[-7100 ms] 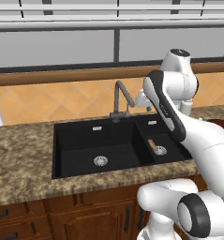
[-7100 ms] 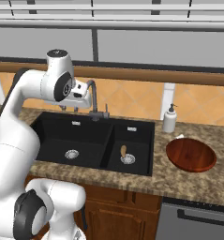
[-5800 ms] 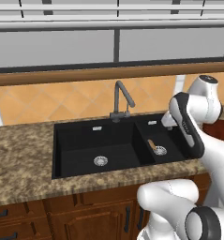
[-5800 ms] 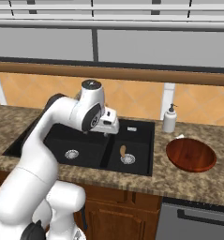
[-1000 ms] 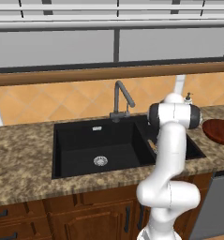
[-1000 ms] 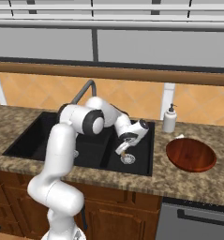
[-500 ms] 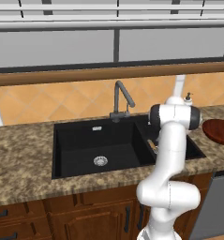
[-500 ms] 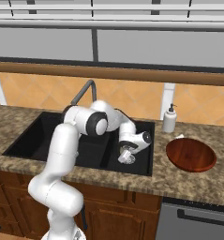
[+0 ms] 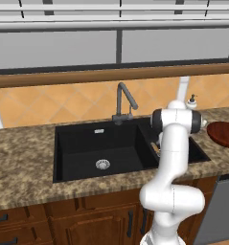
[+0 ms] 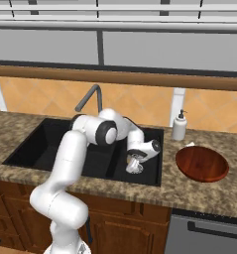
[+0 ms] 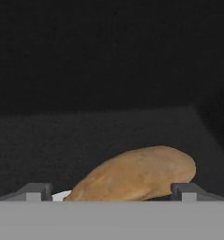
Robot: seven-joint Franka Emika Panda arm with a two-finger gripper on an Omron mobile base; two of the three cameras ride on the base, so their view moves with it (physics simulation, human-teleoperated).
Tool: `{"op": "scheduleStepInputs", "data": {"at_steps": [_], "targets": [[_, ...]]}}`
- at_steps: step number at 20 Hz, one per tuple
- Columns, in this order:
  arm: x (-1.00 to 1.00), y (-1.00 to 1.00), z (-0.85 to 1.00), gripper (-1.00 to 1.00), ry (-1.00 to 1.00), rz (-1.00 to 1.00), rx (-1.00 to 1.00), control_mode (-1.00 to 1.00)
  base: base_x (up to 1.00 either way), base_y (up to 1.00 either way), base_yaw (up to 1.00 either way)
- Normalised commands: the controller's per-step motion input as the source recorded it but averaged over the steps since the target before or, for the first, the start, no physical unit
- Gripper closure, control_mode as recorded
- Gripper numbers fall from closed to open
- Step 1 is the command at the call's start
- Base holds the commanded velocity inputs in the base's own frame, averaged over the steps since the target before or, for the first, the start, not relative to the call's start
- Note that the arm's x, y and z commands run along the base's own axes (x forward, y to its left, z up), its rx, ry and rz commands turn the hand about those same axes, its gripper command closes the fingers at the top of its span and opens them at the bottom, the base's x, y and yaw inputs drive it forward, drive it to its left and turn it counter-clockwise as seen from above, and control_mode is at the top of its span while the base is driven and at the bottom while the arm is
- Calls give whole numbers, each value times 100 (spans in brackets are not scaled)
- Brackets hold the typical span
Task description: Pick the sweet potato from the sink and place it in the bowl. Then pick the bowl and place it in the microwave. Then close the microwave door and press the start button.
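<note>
Tan-orange and matt, the sweet potato lies directly ahead of the gripper in the hand view, on the dark floor of the sink's small basin and partly over the pale drain disc. The gripper stands fully open, holding nothing; the right finger tip overlaps the tuber's thick end, so the tuber lies beyond the tips rather than between them.

Handling judgement: the tuber is probably light, firm and not fragile, with a dry skin that should give reasonable friction. Its rounded, tapered form is the risk: a grip near the narrow end could squeeze it out of the jaws. The thick middle section, taken across the short axis, appears the safest place to close. The drain disc beneath it may leave it rocking slightly under contact.

View comparison: the hand view gives the alignment of the tips with the tuber but no surroundings beyond the black basin walls. The right base view shows the gripper lowered into the small basin of the sink, the bowl on the worktop just right of the sink, and the soap dispenser behind it. The left base view shows a small part of the tuber beside the arm, the faucet and the large basin's drain; the arm hides the gripper there.
</note>
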Motion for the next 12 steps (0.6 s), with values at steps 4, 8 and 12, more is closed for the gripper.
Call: {"op": "scheduleStepInputs", "data": {"at_steps": [4,8,12], "targets": [[26,5,-17,-100,2,7,1,-100,0,0,0],[23,22,-32,-100,5,2,4,-100,0,0,0],[15,39,-41,-100,5,0,6,-100,0,0,0]]}}
